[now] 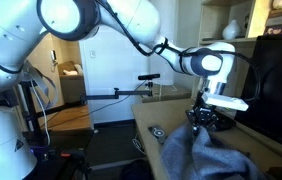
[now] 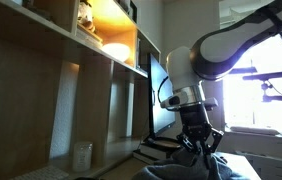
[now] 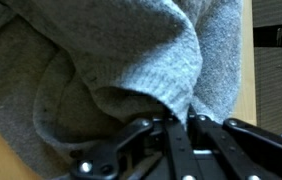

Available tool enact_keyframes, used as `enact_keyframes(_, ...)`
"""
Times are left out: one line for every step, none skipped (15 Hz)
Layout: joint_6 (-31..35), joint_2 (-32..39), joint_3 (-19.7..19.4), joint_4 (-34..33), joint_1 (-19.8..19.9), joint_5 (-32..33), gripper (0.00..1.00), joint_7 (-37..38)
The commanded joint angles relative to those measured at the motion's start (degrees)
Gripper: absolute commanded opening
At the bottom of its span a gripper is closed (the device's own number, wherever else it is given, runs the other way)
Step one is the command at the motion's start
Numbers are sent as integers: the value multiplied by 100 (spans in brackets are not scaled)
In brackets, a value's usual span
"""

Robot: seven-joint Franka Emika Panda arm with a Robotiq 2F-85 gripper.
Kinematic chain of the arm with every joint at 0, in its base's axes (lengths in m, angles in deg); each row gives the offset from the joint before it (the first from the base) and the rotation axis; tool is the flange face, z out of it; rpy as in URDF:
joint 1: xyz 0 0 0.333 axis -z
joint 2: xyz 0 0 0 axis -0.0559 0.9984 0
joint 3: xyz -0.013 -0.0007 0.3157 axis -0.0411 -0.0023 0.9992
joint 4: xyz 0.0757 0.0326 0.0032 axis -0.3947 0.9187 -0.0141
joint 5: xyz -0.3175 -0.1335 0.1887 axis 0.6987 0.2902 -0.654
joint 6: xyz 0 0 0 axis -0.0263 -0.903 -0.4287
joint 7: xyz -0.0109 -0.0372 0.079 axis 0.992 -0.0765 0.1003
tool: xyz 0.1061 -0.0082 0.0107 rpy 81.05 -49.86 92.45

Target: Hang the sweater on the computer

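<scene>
**Gripper clamped on a fold of the sweater, computer standing just beyond**

The sweater lies in a rumpled grey-blue heap on the near right part of the wooden surface, and its near edge runs out of the bottom of the picture. The gripper points straight down into the top of the heap. In the wrist view the gripper has its jaws drawn together on a raised fold of the knit, and the sweater fills nearly the whole picture. Only a sliver of bare wood shows at the lower left and along the right.

The computer stands upright at the far right, just behind the heap, with a dark screen. Its top edge is well above the gripper.

In an exterior view the gripper is down in the sweater in front of the computer, and the wooden shelf stands close beside the screen on the left. The surface left of the heap is mostly bare, and its left edge drops to the floor.
</scene>
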Motion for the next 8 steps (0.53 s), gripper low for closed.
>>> enact_keyframes(66,-84,-32,11,-29,-20,1,-36)
enact_keyframes(60,-90,-33,10,-34,-16,4,-34)
enact_keyframes(79,-104,-25,23,-34,-15,5,-54)
enact_keyframes(89,-128,-25,44,-40,-14,6,-39)
enact_keyframes(111,-174,-25,94,-50,2,6,-43)
enact_keyframes(139,-241,-17,161,-59,8,6,-41)
enact_keyframes(233,-356,-14,279,-78,36,6,-32)
enact_keyframes(321,-447,-7,360,-92,55,6,-33)
